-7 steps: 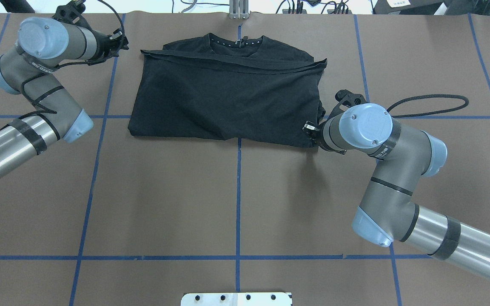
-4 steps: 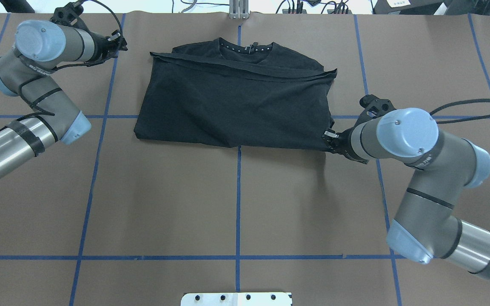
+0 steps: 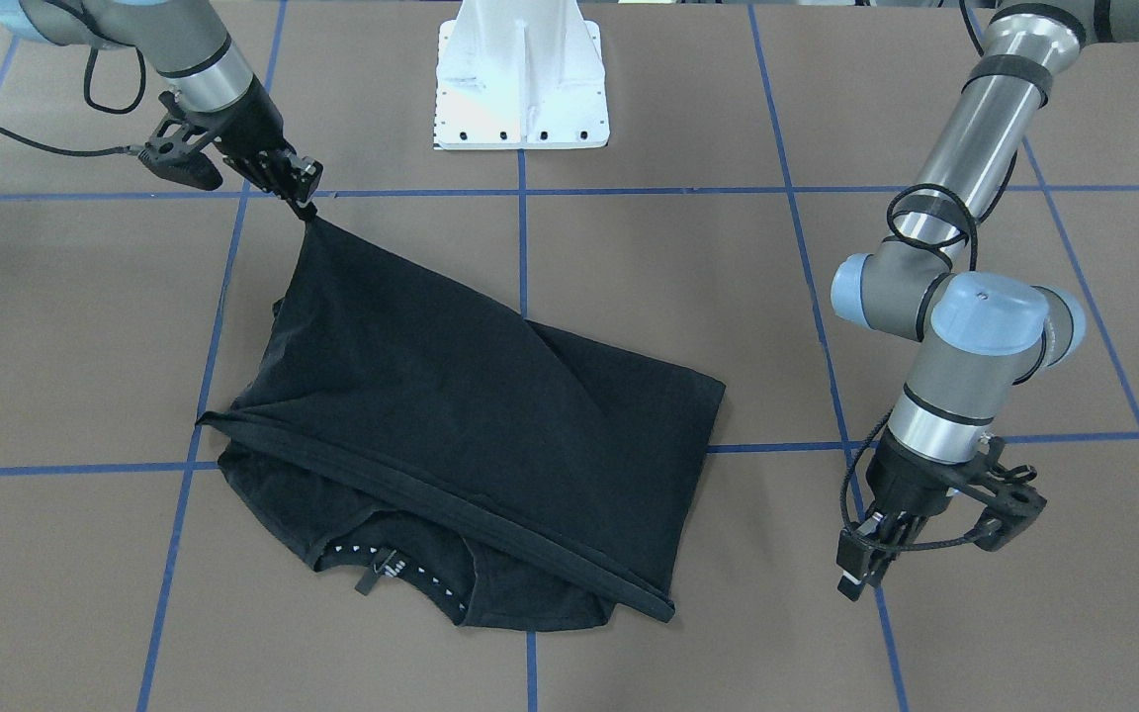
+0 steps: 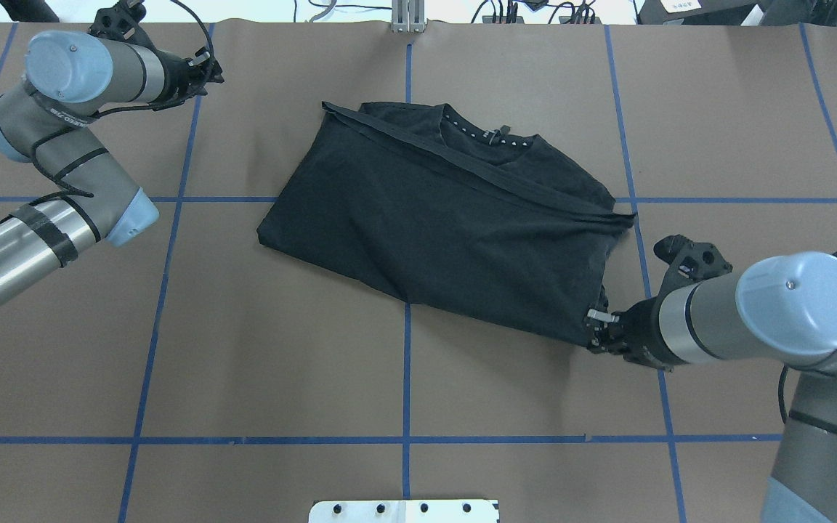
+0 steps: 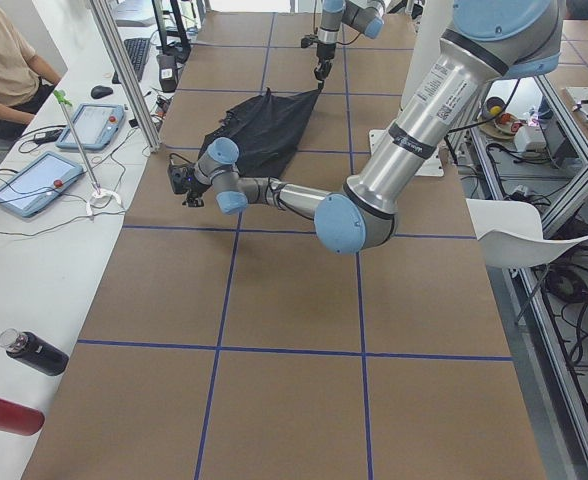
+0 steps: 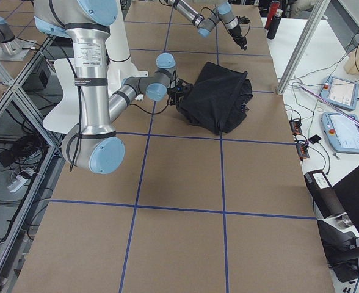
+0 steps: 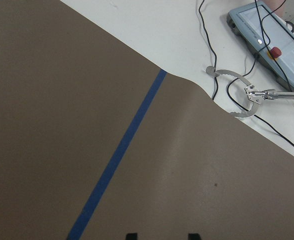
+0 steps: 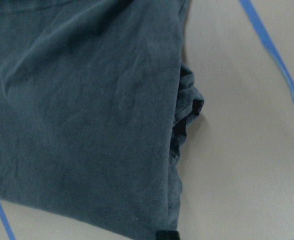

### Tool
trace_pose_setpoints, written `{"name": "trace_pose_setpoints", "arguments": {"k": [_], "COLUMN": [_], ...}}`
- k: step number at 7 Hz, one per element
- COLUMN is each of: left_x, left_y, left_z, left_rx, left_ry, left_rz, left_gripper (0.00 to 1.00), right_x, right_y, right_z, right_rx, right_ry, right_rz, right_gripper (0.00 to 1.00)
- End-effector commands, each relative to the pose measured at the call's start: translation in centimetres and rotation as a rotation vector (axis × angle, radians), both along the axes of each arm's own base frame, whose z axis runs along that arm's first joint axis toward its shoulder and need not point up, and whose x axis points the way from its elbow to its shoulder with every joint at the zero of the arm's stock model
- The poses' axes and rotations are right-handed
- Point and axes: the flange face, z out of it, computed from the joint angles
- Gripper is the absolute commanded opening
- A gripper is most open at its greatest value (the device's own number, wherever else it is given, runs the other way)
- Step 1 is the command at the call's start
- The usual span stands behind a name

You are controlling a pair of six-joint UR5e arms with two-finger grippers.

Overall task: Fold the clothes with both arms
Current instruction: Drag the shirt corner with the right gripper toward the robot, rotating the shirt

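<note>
The black T-shirt (image 4: 447, 225) (image 3: 471, 425) lies folded in half at the table's centre, skewed, with its collar (image 4: 487, 134) showing at the far side. My right gripper (image 4: 593, 332) (image 3: 305, 203) is shut on the shirt's near right corner, and the cloth is pulled taut toward it. In the right wrist view the dark cloth (image 8: 87, 115) fills most of the frame. My left gripper (image 4: 209, 69) (image 3: 856, 578) hovers over bare table at the far left, well apart from the shirt. The left wrist view shows its fingertips (image 7: 132, 235) apart with nothing between them.
Blue tape lines (image 4: 407, 378) grid the brown table cover. A white mounting plate (image 3: 520, 79) sits at the robot's side. Beyond the far edge lie tablets (image 5: 34, 185), cables and a metal post (image 5: 124, 70); a person (image 5: 4, 60) sits there. Bottles (image 5: 34, 352) lie at that side.
The right gripper has pulled the shirt's corner to the right and toward the robot. The whole shirt slid and turned with it. The left arm hardly moved.
</note>
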Motion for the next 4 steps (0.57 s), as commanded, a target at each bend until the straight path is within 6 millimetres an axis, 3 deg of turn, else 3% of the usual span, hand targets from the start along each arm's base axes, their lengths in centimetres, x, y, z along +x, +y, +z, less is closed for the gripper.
{"name": "trace_pose_setpoints", "arguments": {"k": [1, 2, 3, 4], "left_x": [0.1, 0.1, 0.3, -0.5], "left_y": [1.2, 1.9, 3.2, 5.2], "left_z": [-1.5, -2.6, -3.8, -6.0], "left_rx": [0.021, 0.020, -0.026, -0.052], "left_ry": [0.030, 0.064, 0.135, 0.220], "left_rz": [0.011, 0.040, 0.096, 0.131], "left_gripper": [0.45, 0.45, 0.45, 0.46], "right_x": [-2.5, -3.7, -3.9, -3.6], "right_y": [10.4, 15.2, 16.8, 16.6], "right_z": [-1.6, -1.5, 0.0, 0.8], "right_rx": [-0.065, -0.081, -0.087, -0.091], "right_ry": [-0.040, -0.035, 0.002, 0.022], "right_rz": [-0.256, -0.378, -0.408, -0.400], "right_gripper": [0.00, 0.64, 1.00, 1.00]}}
